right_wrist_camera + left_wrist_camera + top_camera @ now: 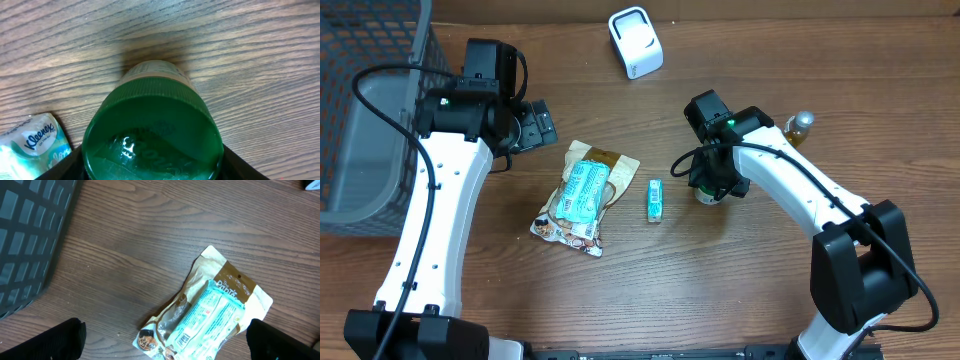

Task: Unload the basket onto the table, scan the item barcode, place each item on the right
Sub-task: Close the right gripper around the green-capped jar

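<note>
A jar with a green lid (152,135) stands upright on the wooden table, right of centre. My right gripper (152,167) comes down over it, one finger pressed to each side of the lid; in the overhead view the gripper (712,185) hides most of the jar. The white barcode scanner (635,42) stands at the back. My left gripper (535,125) hovers open at the left, above the table. Its dark fingertips (55,342) frame a brown and cream snack bag (210,315) that lies flat under a teal pack, with a barcode showing near the bag's lower end.
A small teal Kleenex pack (655,200) lies between the snack bag (582,195) and the jar, also visible beside the lid (32,145). A small bottle (800,128) stands at the right behind my right arm. A grey mesh basket (370,110) fills the left edge.
</note>
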Robot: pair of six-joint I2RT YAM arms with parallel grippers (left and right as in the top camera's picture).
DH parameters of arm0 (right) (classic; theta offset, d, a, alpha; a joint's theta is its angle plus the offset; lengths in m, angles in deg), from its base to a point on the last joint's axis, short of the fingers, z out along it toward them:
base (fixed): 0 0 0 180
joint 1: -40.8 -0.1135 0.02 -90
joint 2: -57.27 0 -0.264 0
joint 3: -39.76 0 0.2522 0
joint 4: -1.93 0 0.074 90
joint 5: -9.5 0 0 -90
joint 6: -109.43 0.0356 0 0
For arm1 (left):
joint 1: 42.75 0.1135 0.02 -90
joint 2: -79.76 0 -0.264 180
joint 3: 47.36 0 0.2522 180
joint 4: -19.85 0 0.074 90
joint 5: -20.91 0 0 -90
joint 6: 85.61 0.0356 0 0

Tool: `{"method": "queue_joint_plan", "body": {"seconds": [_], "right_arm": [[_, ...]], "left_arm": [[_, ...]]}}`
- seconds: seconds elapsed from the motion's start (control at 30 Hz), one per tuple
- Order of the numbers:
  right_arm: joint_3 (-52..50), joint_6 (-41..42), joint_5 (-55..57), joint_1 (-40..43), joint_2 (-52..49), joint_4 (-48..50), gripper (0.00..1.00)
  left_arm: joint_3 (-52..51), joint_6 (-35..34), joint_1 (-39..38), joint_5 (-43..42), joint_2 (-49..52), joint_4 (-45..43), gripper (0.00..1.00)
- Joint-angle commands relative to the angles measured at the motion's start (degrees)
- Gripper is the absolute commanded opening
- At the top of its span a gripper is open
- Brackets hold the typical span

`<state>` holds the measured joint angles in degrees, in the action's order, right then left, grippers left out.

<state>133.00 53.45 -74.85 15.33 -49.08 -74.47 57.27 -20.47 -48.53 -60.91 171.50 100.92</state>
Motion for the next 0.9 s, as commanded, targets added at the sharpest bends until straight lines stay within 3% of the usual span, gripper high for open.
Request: {"method": "queue_joint_plan", "body": {"seconds": [0.0,0.17,0.33,0.4,0.53,0.57,0.87], "right_arm": [[-0.42,-7.56,0.28,0.37,-0.22,0.33,0.50],[-0.42,-19.37,0.28,0.37,-0.22,-0.33,0.50],[-0.42,-22.32,0.28,0.37,-0.22,-0.72,0.54],[-0.42,-22.05,0.24,0.37,-0.22,-0.70,0.61],[-0.42,-21.59,-0.17,0.37,-0.22,-0.26,0.98],[-0.42,-21.14,-0.17,0.37,-0.22,0.09,1.00],[-0.42,-12.94,-0.13,0.37,-0.22,4.09,1.00]], "left_arm": [[1.01,1.07,0.09,-0.15,-0.02,-0.09,1.00],[1.01,1.07,0.09,-0.15,-0.02,-0.09,1.00],[1.01,1.07,0.09,-0.15,-0.02,-0.09,1.00],[1.01,1.07,0.09,-0.15,-0.02,-0.09,1.00],[1.01,1.07,0.09,-0.15,-0.02,-0.09,1.00],[1.01,1.07,0.09,-0.15,-0.02,-0.09,1.00],[1.01,1.07,0.09,-0.15,-0.02,-0.07,1.00]]}}
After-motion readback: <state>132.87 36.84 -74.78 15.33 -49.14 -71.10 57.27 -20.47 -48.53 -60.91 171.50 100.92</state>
